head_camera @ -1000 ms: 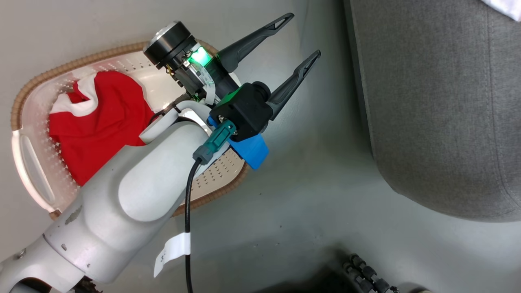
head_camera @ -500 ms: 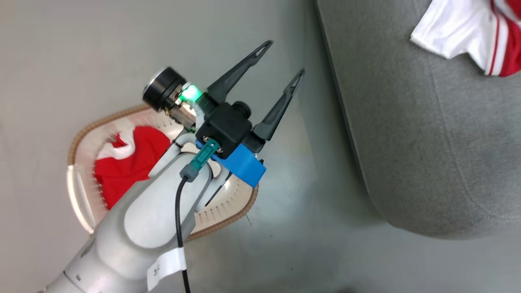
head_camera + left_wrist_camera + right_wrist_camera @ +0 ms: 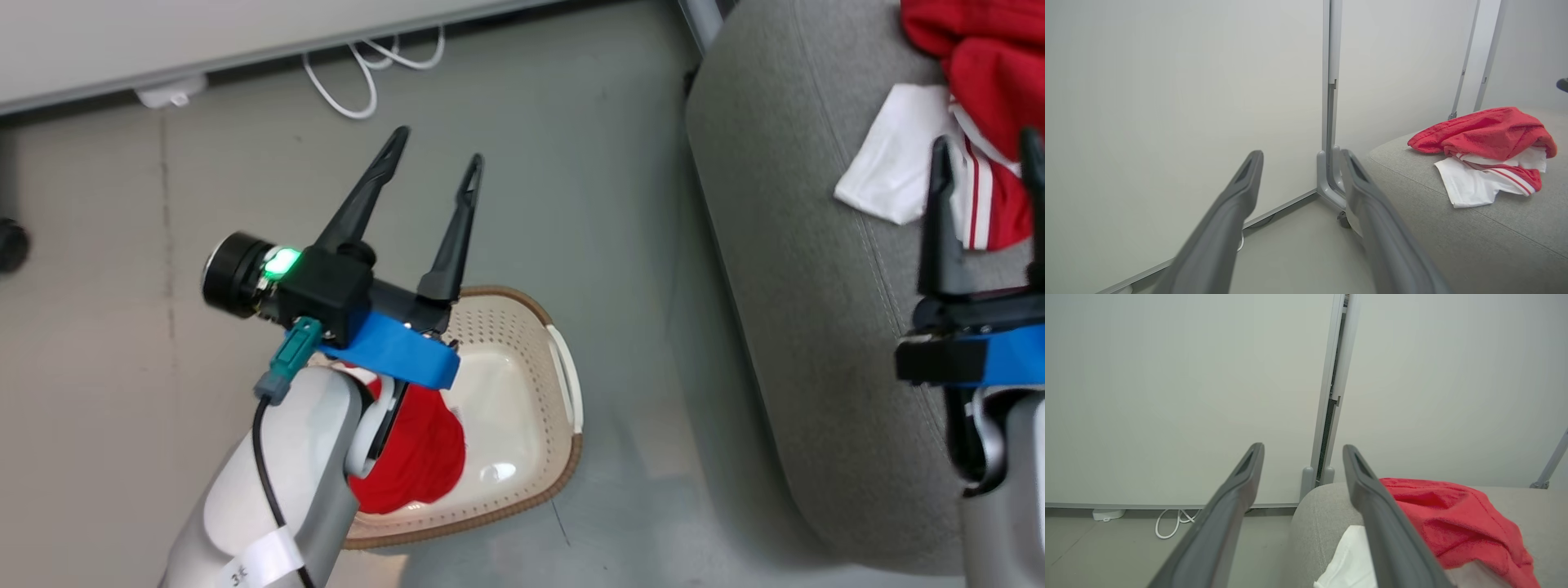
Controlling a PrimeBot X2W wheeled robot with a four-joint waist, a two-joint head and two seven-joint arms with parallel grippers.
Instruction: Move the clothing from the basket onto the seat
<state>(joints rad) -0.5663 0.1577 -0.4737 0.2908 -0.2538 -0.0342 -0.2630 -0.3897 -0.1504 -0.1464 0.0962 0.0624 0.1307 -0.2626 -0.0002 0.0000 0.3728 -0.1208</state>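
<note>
The cream basket [image 3: 565, 469] stands on the floor left of the grey seat [image 3: 816, 310]. One piece of red clothing [image 3: 420, 457] lies inside it, partly hidden under my left forearm. My left gripper [image 3: 438, 149] hangs open and empty above the basket's far side, fingers pointing toward the wall. More red and white clothing [image 3: 976, 57] lies bunched on the seat. My right gripper [image 3: 985, 143] is open over the seat, just in front of that pile. The left wrist view shows the left gripper [image 3: 1301, 157] open, with the pile [image 3: 1486, 136] on the seat [image 3: 1474, 237]. The right gripper [image 3: 1302, 450] is open beside the red clothing [image 3: 1447, 516].
A pale wall panel [image 3: 204, 33] runs along the back, with white cables [image 3: 359, 82] and a small white adapter [image 3: 171, 91] at its foot. A grey metal post [image 3: 1329, 122] stands near the seat's far corner. A dark caster [image 3: 10, 245] sits at the left edge.
The head camera has swung, so the whole picture shifted. My left gripper now points up the view, still open and empty. My right gripper has come into view over the seat.
</note>
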